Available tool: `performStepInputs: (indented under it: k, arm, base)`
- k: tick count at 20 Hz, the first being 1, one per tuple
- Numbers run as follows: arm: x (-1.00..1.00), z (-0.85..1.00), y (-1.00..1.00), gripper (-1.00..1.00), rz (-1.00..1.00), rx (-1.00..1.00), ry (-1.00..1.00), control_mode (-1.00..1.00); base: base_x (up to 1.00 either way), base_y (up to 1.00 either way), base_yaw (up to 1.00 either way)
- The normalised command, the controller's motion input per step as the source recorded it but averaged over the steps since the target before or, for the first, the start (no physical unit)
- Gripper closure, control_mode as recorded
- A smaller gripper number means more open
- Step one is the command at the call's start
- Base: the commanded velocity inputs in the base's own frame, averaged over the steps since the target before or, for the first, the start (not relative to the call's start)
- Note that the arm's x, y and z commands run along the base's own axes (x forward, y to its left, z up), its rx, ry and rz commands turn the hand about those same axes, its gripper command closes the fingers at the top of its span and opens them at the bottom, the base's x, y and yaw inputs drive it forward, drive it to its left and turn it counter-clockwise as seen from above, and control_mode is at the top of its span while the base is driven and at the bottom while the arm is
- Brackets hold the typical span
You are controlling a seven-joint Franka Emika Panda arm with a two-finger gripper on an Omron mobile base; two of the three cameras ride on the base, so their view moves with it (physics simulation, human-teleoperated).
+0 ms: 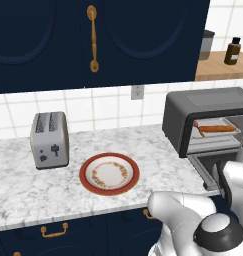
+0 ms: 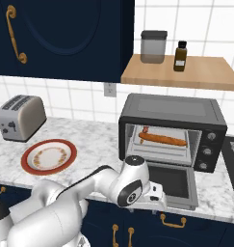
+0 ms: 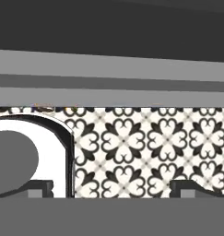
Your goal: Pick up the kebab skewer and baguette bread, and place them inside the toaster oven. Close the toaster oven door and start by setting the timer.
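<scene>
Claw (image 3: 111, 189) tips wide apart, nothing btwn, in front of dropped toaster oven door (image 2: 172, 182). Baguette bread (image 2: 162, 139) inside toaster oven (image 2: 171, 128); kebab skewer (image 2: 145, 129) mostly hidden behind it.

kebab skewer (image 2: 145, 130) — mostly behind baguette (image 2: 162, 139)

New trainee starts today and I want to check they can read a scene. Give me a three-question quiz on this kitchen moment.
1. True or false: the toaster oven door is shut.
2. Where does the baguette bread lie? A) on the plate B) on the rack in the toaster oven C) in the silver toaster
3. Fill in: the red-rimmed plate on the counter holds ____ food.

Key: 1 false, it hangs open and flat. 2 B, beside the kebab skewer. 3 no.
</scene>
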Motion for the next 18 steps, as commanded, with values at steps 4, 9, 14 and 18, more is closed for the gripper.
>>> performStepInputs:
  k: [4, 9, 14, 18]
  arm:
    - [0.18, -0.17, 0.0, -1.0, 0.01, 0.02, 0.0, -1.0]
    - [0.11, -0.2, 0.0, -1.0, -0.02, 0.05, 0.0, -1.0]
    - [0.28, -0.16, 0.0, -1.0, -0.05, 0.02, 0.0, -1.0]
    - [0.35, -0.12, 0.01, -1.0, -0.05, 0.0, -0.03, -1.0]
  base:
    - [0.0, 0.0, 0.0]
    - [0.0, 0.0, 0.0]
    - [0.0, 0.0, 0.0]
    - [0.0, 0.0, 0.0]
